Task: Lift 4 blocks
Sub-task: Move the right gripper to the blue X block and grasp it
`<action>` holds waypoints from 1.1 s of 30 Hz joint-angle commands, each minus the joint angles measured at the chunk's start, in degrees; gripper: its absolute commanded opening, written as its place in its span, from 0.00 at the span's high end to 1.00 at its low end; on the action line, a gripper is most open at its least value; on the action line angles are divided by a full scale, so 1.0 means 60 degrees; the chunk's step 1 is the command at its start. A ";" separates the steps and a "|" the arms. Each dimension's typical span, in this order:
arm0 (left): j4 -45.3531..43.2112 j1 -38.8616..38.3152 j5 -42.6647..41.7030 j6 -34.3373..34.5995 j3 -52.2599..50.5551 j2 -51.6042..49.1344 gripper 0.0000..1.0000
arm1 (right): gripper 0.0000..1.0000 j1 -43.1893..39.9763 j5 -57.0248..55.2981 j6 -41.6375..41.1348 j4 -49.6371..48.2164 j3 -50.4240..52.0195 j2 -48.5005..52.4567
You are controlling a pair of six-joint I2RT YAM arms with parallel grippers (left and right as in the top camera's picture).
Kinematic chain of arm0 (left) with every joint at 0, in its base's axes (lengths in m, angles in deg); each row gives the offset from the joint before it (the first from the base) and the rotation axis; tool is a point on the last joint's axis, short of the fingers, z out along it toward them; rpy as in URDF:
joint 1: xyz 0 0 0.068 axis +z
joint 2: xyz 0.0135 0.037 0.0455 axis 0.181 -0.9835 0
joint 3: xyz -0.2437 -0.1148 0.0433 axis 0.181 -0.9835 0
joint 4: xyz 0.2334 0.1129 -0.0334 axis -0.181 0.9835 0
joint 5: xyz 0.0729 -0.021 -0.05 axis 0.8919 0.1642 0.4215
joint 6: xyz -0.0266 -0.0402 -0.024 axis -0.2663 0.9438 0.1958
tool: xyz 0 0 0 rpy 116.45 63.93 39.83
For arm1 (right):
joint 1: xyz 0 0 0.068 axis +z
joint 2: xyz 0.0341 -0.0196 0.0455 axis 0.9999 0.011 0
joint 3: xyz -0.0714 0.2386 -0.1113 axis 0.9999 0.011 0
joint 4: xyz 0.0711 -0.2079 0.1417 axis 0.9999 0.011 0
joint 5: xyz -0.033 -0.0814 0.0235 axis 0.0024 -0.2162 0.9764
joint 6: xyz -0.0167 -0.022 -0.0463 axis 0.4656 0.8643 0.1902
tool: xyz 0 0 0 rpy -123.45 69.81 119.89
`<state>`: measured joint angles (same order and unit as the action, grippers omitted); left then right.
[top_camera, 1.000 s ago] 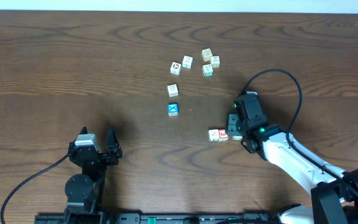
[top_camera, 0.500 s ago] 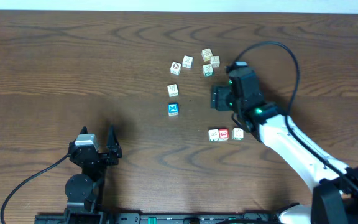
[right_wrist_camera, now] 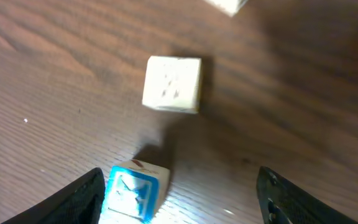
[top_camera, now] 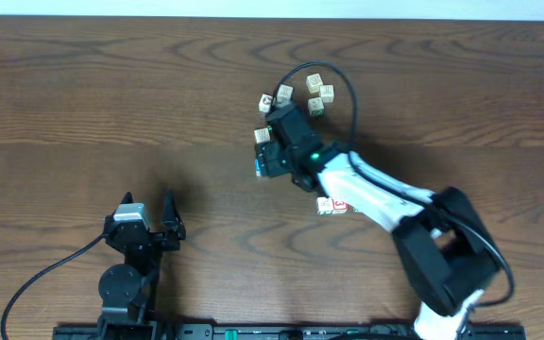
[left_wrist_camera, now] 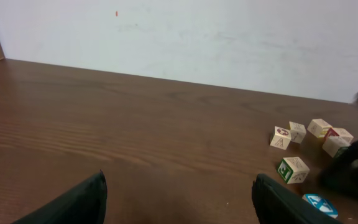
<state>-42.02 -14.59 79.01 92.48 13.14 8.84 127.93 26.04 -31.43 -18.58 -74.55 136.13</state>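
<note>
You were on the blue block (right_wrist_camera: 132, 193) — low left in the right wrist view. The right claw (right_wrist_camera: 179, 202) hung wide and empty above it; next it likely needed centring, lowering, closing. Your left claw (left_wrist_camera: 179, 186) sat wide — idle.

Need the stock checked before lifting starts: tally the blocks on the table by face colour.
Blue-faced block: 1
Red-faced block: 1
White or cream blocks: 7
Total: 9 in view; the right arm may hide more.
</note>
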 commanded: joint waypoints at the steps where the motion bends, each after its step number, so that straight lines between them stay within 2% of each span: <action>1: 0.0393 0.0055 0.0222 0.0011 -0.0164 0.0051 0.25 | 0.26 0.0335 -0.0109 -0.0229 0.0007 -0.0470 0.0372; 9: 0.0393 0.0055 0.0222 0.0011 -0.0164 0.0051 0.25 | 0.31 0.0692 -0.0874 -0.0699 -0.0117 -0.0506 0.0780; 15: 0.0393 0.0055 0.0222 0.0011 -0.0164 0.0051 0.25 | 0.40 0.0714 -0.1224 -0.1344 -0.0102 -0.0506 0.1027; 18: 0.0393 0.0055 0.0222 0.0011 -0.0164 0.0051 0.25 | 0.42 0.0725 -0.1293 -0.1479 -0.0051 -0.0503 0.1184; 33: 0.0393 0.0055 0.0222 0.0011 -0.0164 0.0051 0.25 | 0.58 0.0703 -0.1767 -0.1523 0.0044 -0.0517 0.1519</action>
<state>-42.02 -14.59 79.01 92.48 13.14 8.84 131.93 16.75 -39.52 -19.04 -77.22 143.50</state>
